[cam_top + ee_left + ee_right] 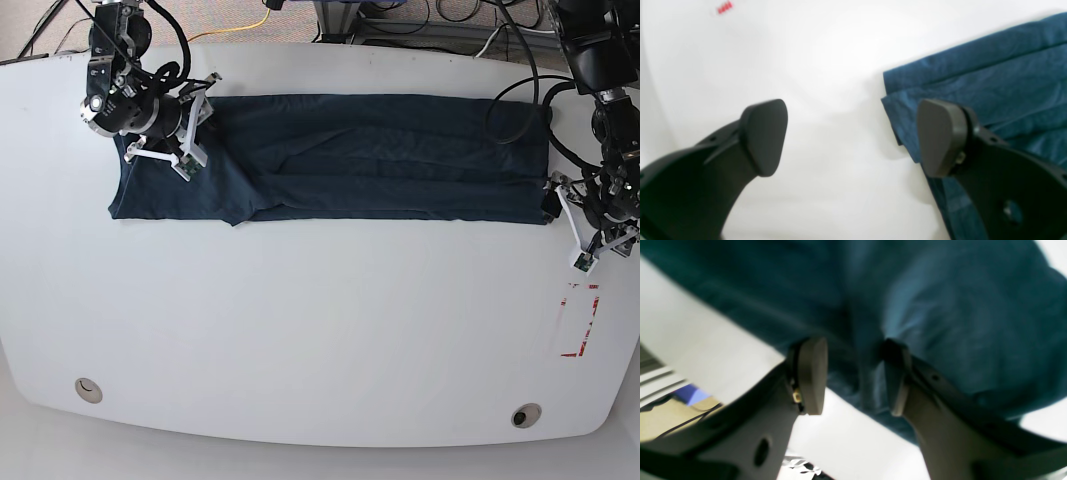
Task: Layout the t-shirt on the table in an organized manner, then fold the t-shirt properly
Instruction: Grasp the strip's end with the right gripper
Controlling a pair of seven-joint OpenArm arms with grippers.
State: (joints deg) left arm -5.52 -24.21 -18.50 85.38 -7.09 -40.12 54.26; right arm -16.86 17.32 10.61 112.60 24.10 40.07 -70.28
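Item: dark teal cotton t-shirt [350,155], a long folded band across the far side of the white smooth table [300,330]. Left gripper [853,136] spread wide, empty, beside its corner. Right gripper [855,376] half-spread over cloth; it pinches nothing. Advice: both should catch matching corners squarely before the next fold.

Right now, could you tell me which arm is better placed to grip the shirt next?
Probably right: the right gripper already straddles the t-shirt, while the left gripper hangs open mostly over bare table.
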